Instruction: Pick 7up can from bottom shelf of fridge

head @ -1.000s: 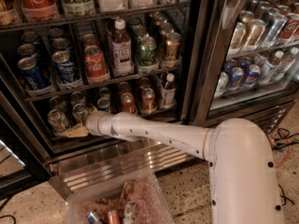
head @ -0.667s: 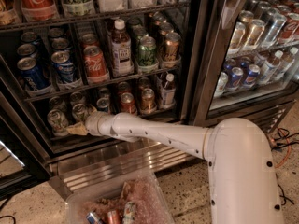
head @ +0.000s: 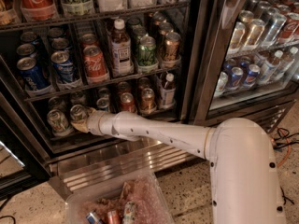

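Two pale silvery-green cans stand at the left front of the bottom shelf [head: 56, 138] of the fridge [head: 198, 55]. The right-hand one of them, the 7up can [head: 78, 112], has the pincer [head: 80, 123] at its base. The pincer's tan tip lies against or just beside the can's lower side, and I cannot tell whether it is apart or clamped. The other pale can [head: 58, 120] stands just to the left, close to the fridge's left wall, so there is little room on that side.

The white arm [head: 154, 133] comes in from the right and crosses low over the shelf's front edge. It passes in front of a red can [head: 126, 101], a brown can [head: 147, 97] and a small bottle [head: 167, 88], which stand further back. The middle rack [head: 93, 84] hangs close above the can tops, leaving a narrow gap overhead.

Below the shelf edge runs the ribbed steel panel [head: 107, 164]. Before it on the speckled floor [head: 187, 197] stands a clear bin [head: 74, 200] holding a few cans. Open floor lies between the bin and the robot's white body [head: 243, 171].
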Available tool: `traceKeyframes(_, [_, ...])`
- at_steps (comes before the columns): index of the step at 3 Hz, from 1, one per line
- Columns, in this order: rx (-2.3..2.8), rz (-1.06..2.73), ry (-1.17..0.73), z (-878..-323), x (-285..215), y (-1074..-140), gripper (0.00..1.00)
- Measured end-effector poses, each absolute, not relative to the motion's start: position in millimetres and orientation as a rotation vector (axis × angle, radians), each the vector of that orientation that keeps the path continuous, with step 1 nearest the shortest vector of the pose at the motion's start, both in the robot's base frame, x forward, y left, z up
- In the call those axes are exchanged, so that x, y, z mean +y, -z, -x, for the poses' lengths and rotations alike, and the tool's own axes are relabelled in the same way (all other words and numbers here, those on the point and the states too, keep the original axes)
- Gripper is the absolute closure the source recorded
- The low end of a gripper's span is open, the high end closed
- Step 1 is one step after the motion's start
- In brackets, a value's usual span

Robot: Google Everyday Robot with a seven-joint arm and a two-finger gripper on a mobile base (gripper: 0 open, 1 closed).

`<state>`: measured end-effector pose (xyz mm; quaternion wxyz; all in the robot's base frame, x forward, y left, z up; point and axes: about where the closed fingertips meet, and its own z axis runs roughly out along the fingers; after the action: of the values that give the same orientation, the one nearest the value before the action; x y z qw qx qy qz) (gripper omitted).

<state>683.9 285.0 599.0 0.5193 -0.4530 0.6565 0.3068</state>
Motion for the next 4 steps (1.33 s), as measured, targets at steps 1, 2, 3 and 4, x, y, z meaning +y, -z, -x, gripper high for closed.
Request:
traceKeyframes(1, [1.573, 1.076, -0.732, -680.9, 284.1, -595.3, 1.00])
traceKeyframes(2, [1.570, 1.065, -0.724, -677.9, 281.4, -598.9, 1.00])
traceKeyframes(3, [1.563, 1.063, -0.718, -676.0, 279.8, -602.9, 1.00])
traceKeyframes(4, [1.551, 1.065, -0.710, -673.2, 278.6, -608.3, 1.00])
